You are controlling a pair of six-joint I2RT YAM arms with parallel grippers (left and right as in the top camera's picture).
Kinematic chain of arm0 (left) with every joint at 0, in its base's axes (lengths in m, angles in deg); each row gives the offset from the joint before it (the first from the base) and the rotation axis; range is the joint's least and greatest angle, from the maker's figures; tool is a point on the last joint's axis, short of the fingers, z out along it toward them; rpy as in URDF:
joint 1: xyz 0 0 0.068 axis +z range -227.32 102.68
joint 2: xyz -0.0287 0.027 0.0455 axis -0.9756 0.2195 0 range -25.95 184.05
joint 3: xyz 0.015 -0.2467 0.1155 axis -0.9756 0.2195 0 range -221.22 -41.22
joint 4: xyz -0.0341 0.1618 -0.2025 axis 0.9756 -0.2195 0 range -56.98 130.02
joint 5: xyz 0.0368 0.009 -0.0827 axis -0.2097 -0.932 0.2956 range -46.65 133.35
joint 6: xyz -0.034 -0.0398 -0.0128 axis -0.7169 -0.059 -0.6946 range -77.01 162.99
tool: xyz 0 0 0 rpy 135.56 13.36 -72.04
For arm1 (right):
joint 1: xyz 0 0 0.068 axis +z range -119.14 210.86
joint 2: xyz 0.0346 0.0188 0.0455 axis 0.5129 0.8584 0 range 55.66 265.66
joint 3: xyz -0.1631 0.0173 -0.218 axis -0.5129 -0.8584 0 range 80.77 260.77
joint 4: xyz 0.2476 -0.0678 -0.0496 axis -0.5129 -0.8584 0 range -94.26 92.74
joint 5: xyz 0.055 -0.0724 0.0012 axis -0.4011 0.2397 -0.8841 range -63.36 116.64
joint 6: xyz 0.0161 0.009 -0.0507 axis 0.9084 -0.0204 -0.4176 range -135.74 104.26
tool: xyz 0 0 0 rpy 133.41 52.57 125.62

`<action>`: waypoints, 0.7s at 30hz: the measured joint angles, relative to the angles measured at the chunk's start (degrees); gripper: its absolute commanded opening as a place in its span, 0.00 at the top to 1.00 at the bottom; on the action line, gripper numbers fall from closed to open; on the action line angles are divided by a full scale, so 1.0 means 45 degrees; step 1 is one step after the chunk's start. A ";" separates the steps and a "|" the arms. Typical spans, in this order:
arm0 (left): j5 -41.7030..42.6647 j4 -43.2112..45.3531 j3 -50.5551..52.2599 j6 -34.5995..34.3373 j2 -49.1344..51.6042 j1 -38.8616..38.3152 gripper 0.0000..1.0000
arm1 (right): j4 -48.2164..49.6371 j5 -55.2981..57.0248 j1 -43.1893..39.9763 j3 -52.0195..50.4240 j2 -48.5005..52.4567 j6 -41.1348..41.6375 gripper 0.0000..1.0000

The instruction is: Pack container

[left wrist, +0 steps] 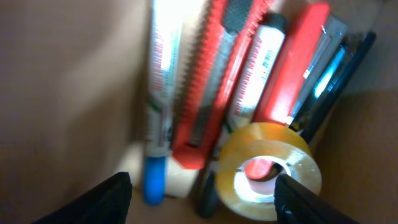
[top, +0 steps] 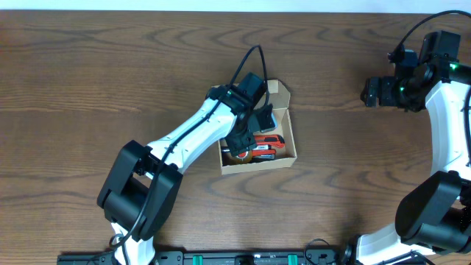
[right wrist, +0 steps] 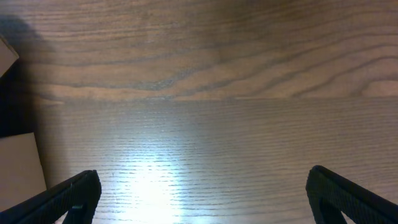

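Hanging inside container (top: 259, 165) at mid-table, left gripper (left wrist: 202, 183) shows fingers spread, pinching nothing. We see tape roll (left wrist: 273, 146) lying near one finger, beside red utility knife (left wrist: 199, 106), blue-capped marker (left wrist: 154, 180) and white-labelled tube (left wrist: 258, 68). Label print too blurred for us to read. Right gripper (right wrist: 202, 180) gapes wide over wood-grain table (right wrist: 217, 74), well apart from container.

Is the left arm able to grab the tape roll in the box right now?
Probably yes. The left gripper hangs open inside the container, and the tape roll lies under the tip of one of its fingers.
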 measured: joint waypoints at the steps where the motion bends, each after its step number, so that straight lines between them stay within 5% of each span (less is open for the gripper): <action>1: -0.0107 -0.0126 -0.0253 -0.0039 -0.0019 0.0000 0.24 | 0.0005 0.0000 0.0000 0.0000 0.0000 0.0000 0.01; 3: -0.0359 -0.0476 -0.0792 -0.0058 -0.0097 0.0000 0.08 | 0.0005 0.0000 0.0000 0.0000 0.0000 0.0000 0.01; 5: -0.0719 -0.0860 -0.1321 -0.0112 -0.0267 -0.0015 0.04 | 0.0010 0.0000 0.0000 0.0000 0.0000 0.0000 0.01; 13: -0.2633 -0.1656 -0.2589 -0.1613 -0.1209 0.0782 0.14 | 0.0287 -0.0112 0.0000 0.0000 0.0000 0.0000 0.01; 15: -0.2851 -0.1909 -0.2594 -0.2171 -0.1375 0.1399 0.05 | 0.0325 -0.0136 0.0000 0.0000 0.0000 0.0000 0.01; 21: -0.2924 -0.2453 -0.2594 -0.3526 -0.1749 0.3453 0.05 | 0.0661 -0.0291 0.0000 0.0000 0.0000 0.0000 0.01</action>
